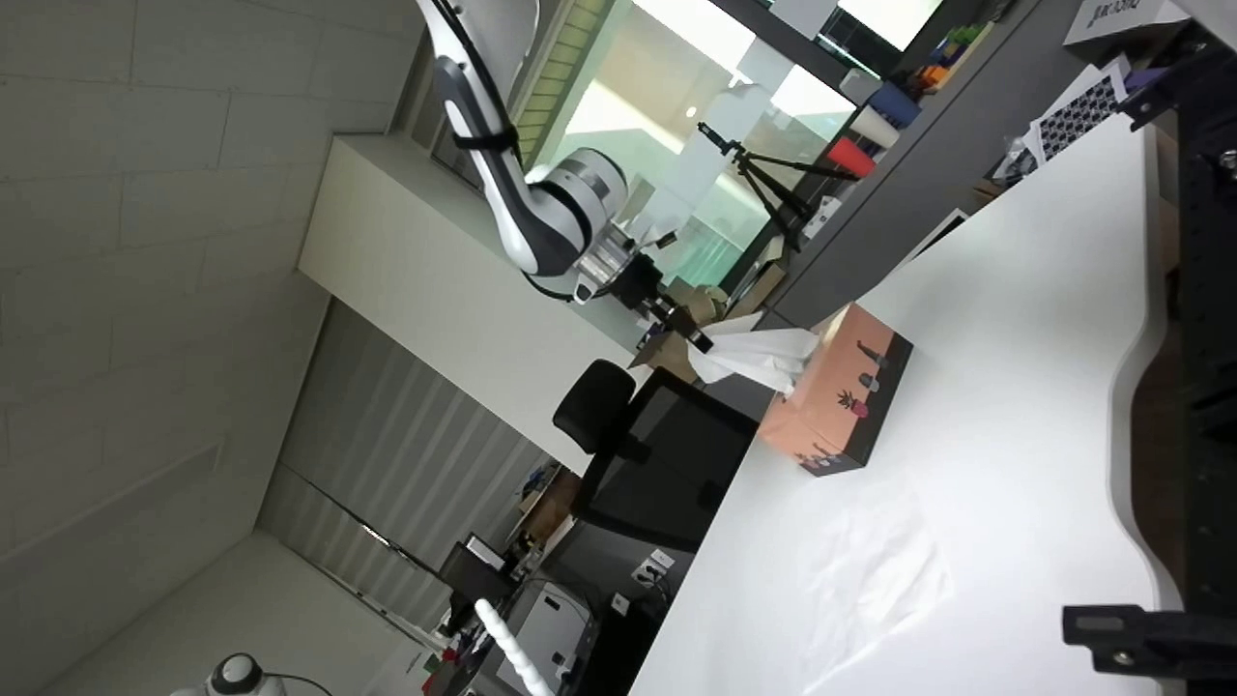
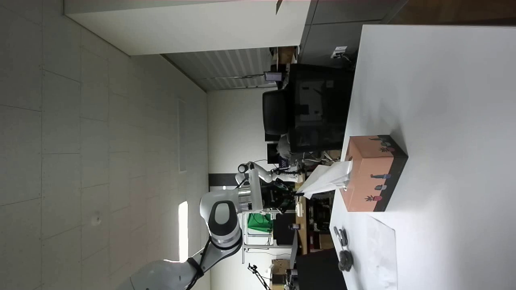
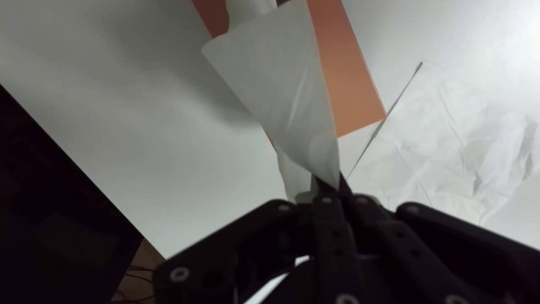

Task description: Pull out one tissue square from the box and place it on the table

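tissue square (image 1: 766, 359) sticks up from the top of the peach tissue box (image 1: 827, 391), its upper end pinched between the fingers of the hand (image 1: 700, 341) above. the box stands on the white desk (image 1: 1024, 387); a creased white sheet (image 3: 455, 143) lies just beside it, to the right in the wrist view. past the far edge stands a black mesh office chair (image 1: 667, 459).

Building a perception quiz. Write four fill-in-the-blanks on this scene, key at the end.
1. The hand grips the tissue square, which is ____ in color.
2. Potted ____ are printed on the sides of the tissue box.
3. The tissue box stands on the ____.
4. The mesh-backed office chair is ____ in color.
Missing words: white; plants; table; black.
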Available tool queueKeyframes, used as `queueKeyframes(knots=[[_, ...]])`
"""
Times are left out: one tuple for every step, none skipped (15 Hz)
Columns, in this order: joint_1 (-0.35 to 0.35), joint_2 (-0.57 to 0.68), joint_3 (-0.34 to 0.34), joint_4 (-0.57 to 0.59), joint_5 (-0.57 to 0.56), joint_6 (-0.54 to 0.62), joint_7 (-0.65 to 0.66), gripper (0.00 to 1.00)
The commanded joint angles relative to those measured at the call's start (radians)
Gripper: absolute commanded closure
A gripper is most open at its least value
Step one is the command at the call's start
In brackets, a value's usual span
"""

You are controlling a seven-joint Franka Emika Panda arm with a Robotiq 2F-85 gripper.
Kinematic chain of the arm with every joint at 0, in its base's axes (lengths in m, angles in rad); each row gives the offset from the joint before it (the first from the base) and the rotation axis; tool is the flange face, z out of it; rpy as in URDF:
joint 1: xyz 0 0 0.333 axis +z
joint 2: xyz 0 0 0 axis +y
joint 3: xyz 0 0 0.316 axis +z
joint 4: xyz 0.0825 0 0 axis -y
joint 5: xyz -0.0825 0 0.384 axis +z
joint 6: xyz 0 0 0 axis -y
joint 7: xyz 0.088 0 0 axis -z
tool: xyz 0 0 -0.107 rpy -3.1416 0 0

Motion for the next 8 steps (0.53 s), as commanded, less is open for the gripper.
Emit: queueKeyframes(knots=[[0.014,-0.1,0.01,-0.027,0.05,-0.059,-0.022,1.0],[0.022,-0.121,0.013,-0.035,0.061,-0.072,-0.032,1.0],[0.032,-0.144,0.018,-0.044,0.083,-0.084,-0.045,1.0],[0.043,-0.161,0.02,-0.051,0.1,-0.094,-0.055,1.0],[0.057,-0.18,0.025,-0.06,0.119,-0.098,-0.066,1.0],[0.072,-0.197,0.029,-0.07,0.139,-0.104,-0.076,1.0],[0.089,-0.214,0.034,-0.081,0.157,-0.104,-0.082,1.0],[0.108,-0.231,0.04,-0.097,0.178,-0.1,-0.087,1.0]])
